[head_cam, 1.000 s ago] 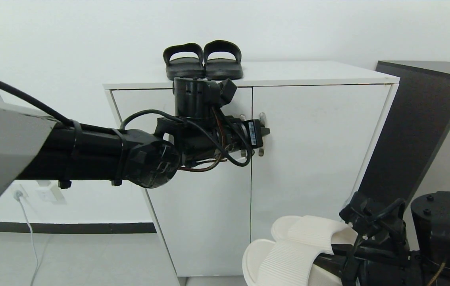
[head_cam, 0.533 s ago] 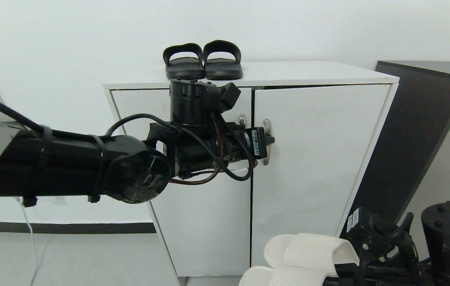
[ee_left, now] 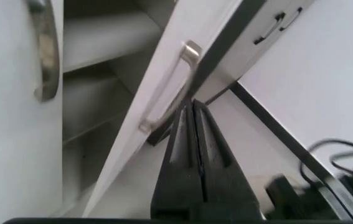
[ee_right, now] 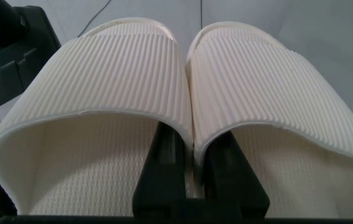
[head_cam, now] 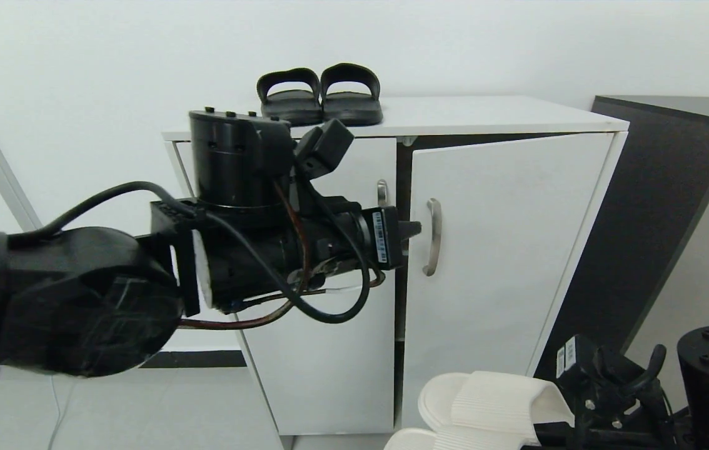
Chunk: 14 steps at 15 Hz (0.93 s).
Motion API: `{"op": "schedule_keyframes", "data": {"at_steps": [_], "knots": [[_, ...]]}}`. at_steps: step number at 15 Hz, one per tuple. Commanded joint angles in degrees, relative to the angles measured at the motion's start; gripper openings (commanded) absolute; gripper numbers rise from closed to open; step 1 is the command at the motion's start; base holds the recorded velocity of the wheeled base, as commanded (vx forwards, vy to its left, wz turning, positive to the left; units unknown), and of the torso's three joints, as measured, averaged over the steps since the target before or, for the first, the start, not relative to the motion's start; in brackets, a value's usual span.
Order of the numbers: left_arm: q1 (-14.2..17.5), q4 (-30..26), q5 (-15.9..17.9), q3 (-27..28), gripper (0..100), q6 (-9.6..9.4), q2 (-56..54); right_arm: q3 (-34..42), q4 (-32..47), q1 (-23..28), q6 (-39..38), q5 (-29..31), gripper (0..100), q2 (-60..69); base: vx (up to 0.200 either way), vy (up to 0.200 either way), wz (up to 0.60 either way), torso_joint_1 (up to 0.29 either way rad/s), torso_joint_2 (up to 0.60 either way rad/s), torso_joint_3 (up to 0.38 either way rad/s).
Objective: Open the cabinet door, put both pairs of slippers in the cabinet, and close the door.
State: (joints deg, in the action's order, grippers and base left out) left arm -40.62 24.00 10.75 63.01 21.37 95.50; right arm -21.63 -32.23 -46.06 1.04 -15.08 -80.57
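The white cabinet (head_cam: 504, 115) has its right door (head_cam: 498, 250) ajar, with a dark gap beside the shut left door (head_cam: 323, 350). Shelves (ee_left: 101, 37) show inside. My left gripper (head_cam: 416, 229) (ee_left: 193, 109) is shut with nothing between its fingers. Its tip sits right beside the right door's metal handle (head_cam: 432, 237) (ee_left: 173, 87); contact is unclear. A black pair of slippers (head_cam: 320, 97) stands on the cabinet top. Low at the right, my right gripper (ee_right: 195, 168) is shut on the touching inner sides of the white pair of slippers (head_cam: 486, 403) (ee_right: 182, 93).
A dark grey cabinet (head_cam: 648, 206) stands close to the right of the ajar door. The left door's handle (head_cam: 382, 192) (ee_left: 45, 56) is next to the gap. A white wall is behind, with grey floor (head_cam: 110, 406) to the left.
The right door has swung from shut to ajar. My left arm has drawn back toward the camera, and its gripper has come off the handle. My right arm with the white slippers has shifted slightly.
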Motion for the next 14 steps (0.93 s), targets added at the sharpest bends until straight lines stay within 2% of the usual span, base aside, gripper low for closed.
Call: {"op": "schedule_keyframes", "data": {"at_steps": [1, 4, 7, 10, 14], "knots": [[0.01, -0.01, 0.06, -4.21, 0, -0.01, -7.17, 0.01, -0.02, 0.00, 0.02, -0.04, 0, -0.12, 0.000, 0.000, 0.00, 0.000, 0.00, 0.000], [1.77, 0.96, 0.59, -2.28, 0, 0.16, -4.80, 0.01, 0.06, -0.09, 0.11, 0.31, 0, -0.12, 0.000, 0.000, 0.00, 0.000, 0.00, 0.000], [3.35, 4.21, 0.41, 2.82, 0, 2.36, 1.35, -0.08, 0.06, -0.09, 0.11, 0.49, 0, -0.12, 0.000, 0.000, 0.00, 0.000, 0.00, 0.000], [4.50, 4.12, 0.32, 10.64, 0, 2.36, 8.03, -0.08, 0.06, -0.09, 0.11, 0.49, 0, -0.12, 0.000, 0.000, 0.00, 0.000, 0.00, 0.000], [5.37, 3.95, 0.32, 16.97, 0, 2.45, 13.75, -0.08, 0.06, -0.09, 0.11, 0.40, 0, -0.38, 0.000, 0.000, 0.00, 0.000, 0.00, 0.000]]}}
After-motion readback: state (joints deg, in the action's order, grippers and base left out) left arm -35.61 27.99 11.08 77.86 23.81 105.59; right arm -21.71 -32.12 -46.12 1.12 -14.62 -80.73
